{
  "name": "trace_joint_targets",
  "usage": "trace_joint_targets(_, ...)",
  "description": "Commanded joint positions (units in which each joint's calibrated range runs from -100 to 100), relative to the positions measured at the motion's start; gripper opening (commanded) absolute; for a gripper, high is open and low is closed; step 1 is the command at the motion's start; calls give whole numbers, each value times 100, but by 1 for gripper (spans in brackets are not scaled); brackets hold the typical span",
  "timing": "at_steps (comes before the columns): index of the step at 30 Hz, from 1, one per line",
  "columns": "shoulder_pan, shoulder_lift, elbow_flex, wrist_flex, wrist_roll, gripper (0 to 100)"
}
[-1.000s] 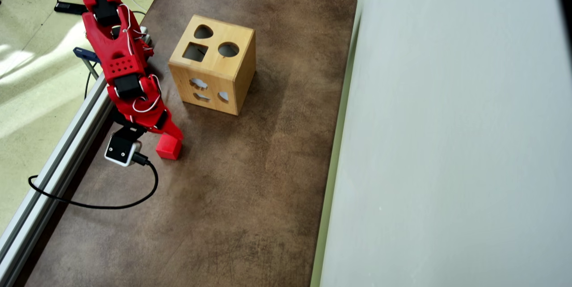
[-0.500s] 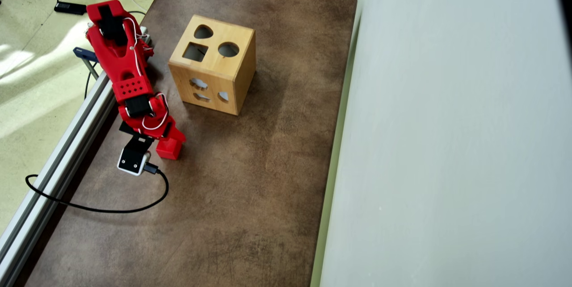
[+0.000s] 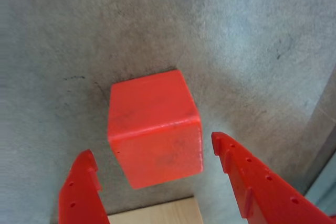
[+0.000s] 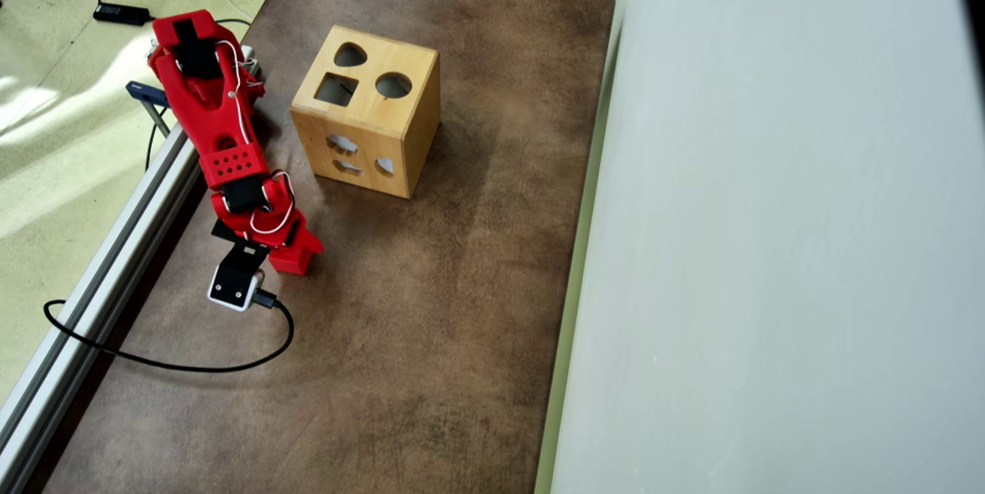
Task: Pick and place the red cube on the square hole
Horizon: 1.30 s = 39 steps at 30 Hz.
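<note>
We judge we are at the grasp: our gripper [image 3: 152, 156] stands wide around the red cube [image 3: 155, 127] at frame centre, needing closure before reaching the square hole [image 4: 336, 89] at upper left.

Close wrist view; high overhead view

Small matte bright-red cube [image 3: 155, 129] on mottled grey-brown table [image 3: 252, 40]; red plastic end effector [image 3: 152, 153] spread wide, fingertips flanking cube, gaps both sides; light wooden edge [image 3: 157, 213] at bottom
</note>
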Motion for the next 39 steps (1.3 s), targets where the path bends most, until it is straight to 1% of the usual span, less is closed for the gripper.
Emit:
trace_joint_targets(1,22,-74,-163,-158,20,34)
trace_joint_targets(28,22,147,-181,-191,-10,33)
trace_joint_targets(31,22,147,-181,-191,-15,28)
trace_joint_targets(36,22,147,-190,-223,-24,13)
trace_joint_targets(39,22,147,-181,-408,-24,6)
